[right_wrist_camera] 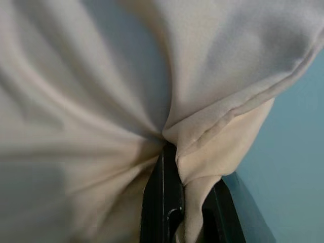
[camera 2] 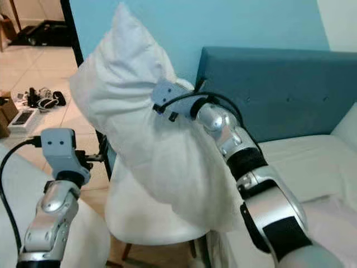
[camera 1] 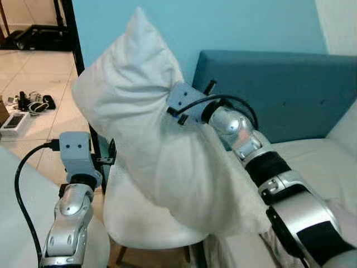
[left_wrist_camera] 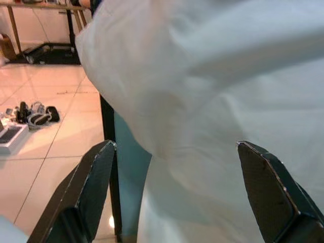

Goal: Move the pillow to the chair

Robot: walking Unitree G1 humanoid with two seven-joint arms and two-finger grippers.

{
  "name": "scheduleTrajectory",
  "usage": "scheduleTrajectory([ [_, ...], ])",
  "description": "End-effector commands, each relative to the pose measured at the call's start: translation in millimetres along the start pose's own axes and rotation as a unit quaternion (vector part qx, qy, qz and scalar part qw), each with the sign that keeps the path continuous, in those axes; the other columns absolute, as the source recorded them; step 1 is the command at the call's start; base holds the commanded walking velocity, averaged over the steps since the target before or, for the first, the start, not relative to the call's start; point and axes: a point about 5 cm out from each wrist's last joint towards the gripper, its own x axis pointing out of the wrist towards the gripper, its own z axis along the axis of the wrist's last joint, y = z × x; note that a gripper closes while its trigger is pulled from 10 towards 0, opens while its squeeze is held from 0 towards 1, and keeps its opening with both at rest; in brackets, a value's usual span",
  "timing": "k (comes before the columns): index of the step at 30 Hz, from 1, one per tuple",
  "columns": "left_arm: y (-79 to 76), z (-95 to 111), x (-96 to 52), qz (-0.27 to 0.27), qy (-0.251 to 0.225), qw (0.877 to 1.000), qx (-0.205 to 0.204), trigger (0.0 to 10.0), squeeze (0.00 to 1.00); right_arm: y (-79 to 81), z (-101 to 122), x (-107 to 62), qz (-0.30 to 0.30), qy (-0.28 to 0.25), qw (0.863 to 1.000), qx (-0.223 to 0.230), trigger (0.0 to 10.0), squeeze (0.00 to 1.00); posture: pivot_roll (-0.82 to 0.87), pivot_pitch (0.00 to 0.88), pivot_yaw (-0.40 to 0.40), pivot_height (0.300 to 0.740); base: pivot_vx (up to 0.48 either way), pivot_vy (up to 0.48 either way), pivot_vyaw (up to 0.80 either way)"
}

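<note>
A large white pillow (camera 1: 139,117) hangs in the air, tilted, with its lower end over the seat of a white chair (camera 1: 134,223). My right gripper (right_wrist_camera: 171,152) is shut on a fold of the pillow's fabric, and its wrist (camera 1: 187,103) presses into the pillow's right side. My left gripper (left_wrist_camera: 175,146) is open, just left of the pillow's lower part and level with the chair's back edge. Its two black fingers (left_wrist_camera: 96,177) point at the pillow, and nothing is between them.
A teal upholstered headboard (camera 1: 279,95) and a white bed (camera 1: 329,167) lie to the right. A black post (camera 1: 78,50) stands behind the chair. Small items (camera 1: 28,103) are scattered on the tiled floor at the far left. A white surface (camera 1: 17,212) sits at the lower left.
</note>
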Motion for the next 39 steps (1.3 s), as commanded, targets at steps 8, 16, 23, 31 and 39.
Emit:
scheduleTrajectory([
  [8, 15.5, 1.7, -1.4, 0.01, 0.01, 1.0, 0.016, 10.0, 0.0, 1.3, -24.4, -7.8, -0.015, 0.056, 0.996, 0.066, 10.0, 0.0, 0.01, 0.0, -0.102, 0.59, 0.0, 0.0, 0.0],
  [16, 19.6, 1.6, -1.9, 0.011, 0.014, 1.0, 0.023, 10.0, 0.0, -11.6, -32.8, -6.1, -0.045, 0.086, 0.995, 0.038, 10.0, 0.0, 0.02, 0.0, -0.106, 0.56, 0.0, 0.0, 0.0],
  [23, 17.5, 0.5, -2.4, 0.008, 0.016, 1.0, 0.023, 10.0, 0.0, -17.8, -31.5, -4.6, -0.062, 0.087, 0.993, 0.054, 10.0, 0.0, 0.02, 0.0, -0.108, 0.545, 0.0, 0.0, 0.0],
  [31, 12.8, 2.8, -2.5, 0.001, 0.014, 1.0, 0.016, 10.0, 0.0, -41.6, -37.9, -6.0, -0.114, 0.123, 0.984, 0.057, 10.0, 0.0, 0.02, 0.0, -0.118, 0.52, 0.0, 0.0, 0.0],
  [39, 12.1, 6.4, -3.0, 0.0, 0.01, 1.0, 0.011, 10.0, 0.0, -86.6, -34.9, -12.4, -0.19, 0.145, 0.971, 0.015, 10.0, 0.0, 0.02, 0.0, -0.131, 0.505, 0.0, 0.0, 0.0],
])
